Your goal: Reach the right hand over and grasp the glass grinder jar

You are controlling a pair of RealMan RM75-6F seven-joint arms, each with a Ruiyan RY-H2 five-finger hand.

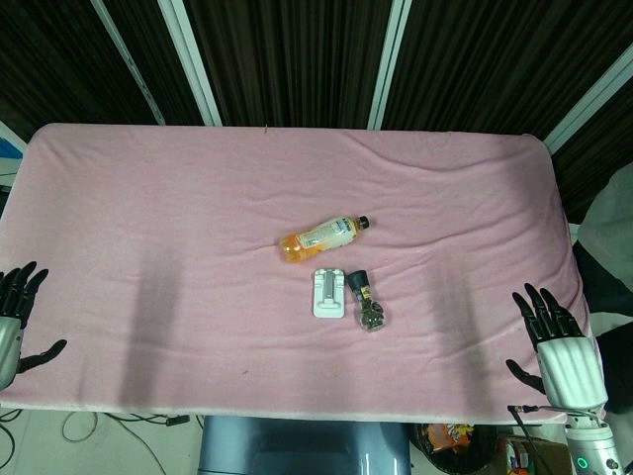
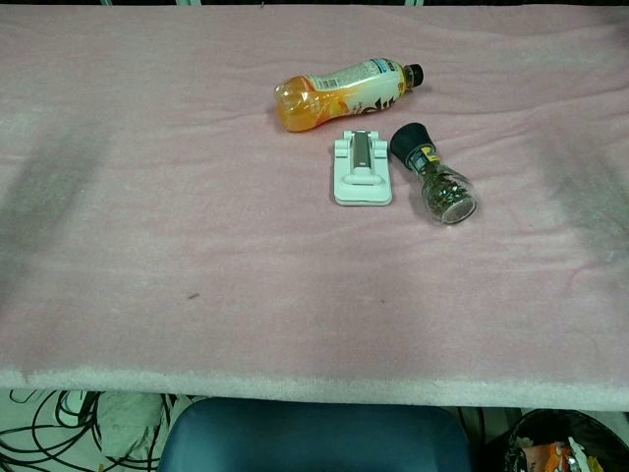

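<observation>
The glass grinder jar (image 1: 367,304) (image 2: 436,175) lies on its side near the middle of the pink cloth, black cap pointing away from me, dark spice inside. My right hand (image 1: 556,341) hovers at the table's front right edge, far to the right of the jar, fingers spread and holding nothing. At the front left edge my left hand (image 1: 18,315) is also spread and empty. Neither hand shows in the chest view.
A white plastic stand (image 1: 329,293) (image 2: 362,168) lies just left of the jar. An orange drink bottle (image 1: 321,238) (image 2: 344,91) lies on its side behind both. The pink cloth (image 1: 198,198) covers the whole table; cables and a bin sit below the front edge.
</observation>
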